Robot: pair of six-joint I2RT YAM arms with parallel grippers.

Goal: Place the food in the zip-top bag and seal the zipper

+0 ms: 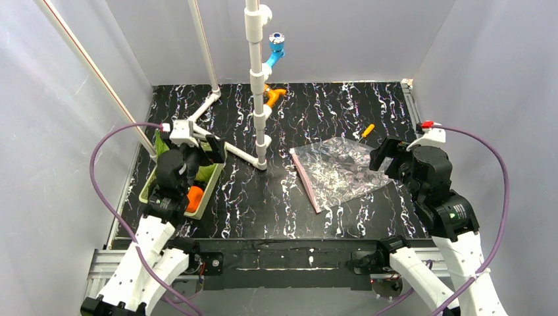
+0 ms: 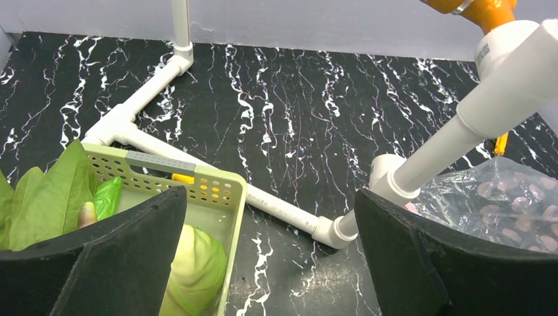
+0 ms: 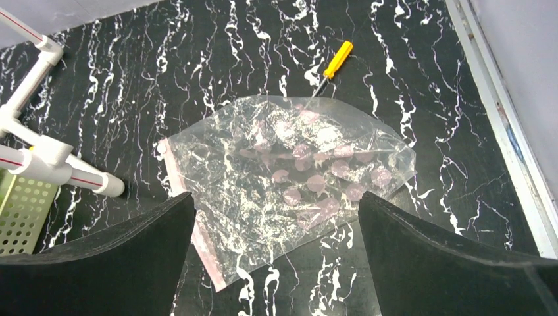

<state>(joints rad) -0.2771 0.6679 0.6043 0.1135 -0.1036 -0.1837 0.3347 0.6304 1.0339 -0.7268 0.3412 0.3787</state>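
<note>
One bag (flat) lies before right end effector.

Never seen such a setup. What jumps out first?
A clear, crinkly plastic bag with a pink strip edge lies flat on the black marbled table, right of centre. At the left, a pale green slatted plastic basket holds an orange ball and a green cabbage. A tall white pipe stand rises mid-table.

- No legible text, labels, brands or numbers in any of the three views.
- zip-top bag: the print is only pale pink round spots, with no lettering I can make out.
</note>
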